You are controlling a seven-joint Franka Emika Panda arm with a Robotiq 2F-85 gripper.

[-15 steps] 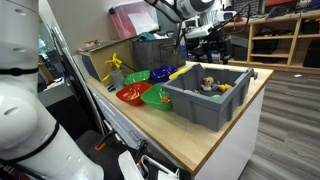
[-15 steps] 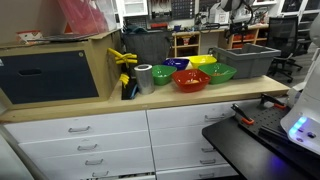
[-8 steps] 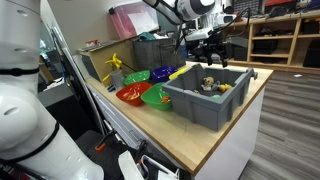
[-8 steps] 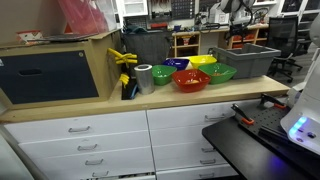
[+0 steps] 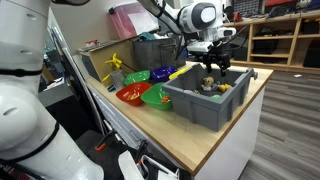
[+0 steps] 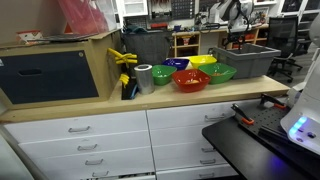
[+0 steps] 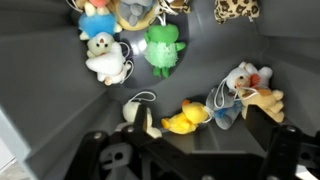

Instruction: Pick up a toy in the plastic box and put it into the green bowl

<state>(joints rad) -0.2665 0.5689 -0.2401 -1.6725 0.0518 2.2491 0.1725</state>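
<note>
I'm hovering the claw (image 5: 213, 68) over the box (image 5: 200, 110), its fingers spread wide and nothing between them. I'm judging the task as barely starting: no toy is picked and none is in transit. The grab, the lift and the drop are all left.

The toys are all lying on the box floor in the wrist view. The duck (image 7: 185, 120) is nearest the claw, with a blue-white toy (image 7: 240, 90) just beside it. Farther in are the frog (image 7: 163, 48) and a white toy (image 7: 105, 58) next to it, with more at the far wall. I'm leaning toward the duck or the frog as the easiest grab. The toys are carrying string loops that could be dragging a neighbour along.

Two green bowls are showing, so I'm flagging both. The near green bowl (image 5: 157, 97) is just beside the box wall. The far green bowl (image 5: 136, 76) is sitting behind the red bowl (image 5: 130, 93). It's too small to tell what's inside the far one.

Also sitting on the table (image 5: 185, 135) are a yellow bowl (image 5: 170, 73) and a blue bowl (image 6: 178, 64).

The tall box wall is standing between the toys and the bowls, so the lift needs to clear the rim. The red bowl is crowding the near green one, which risks a drop into the wrong bowl.
</note>
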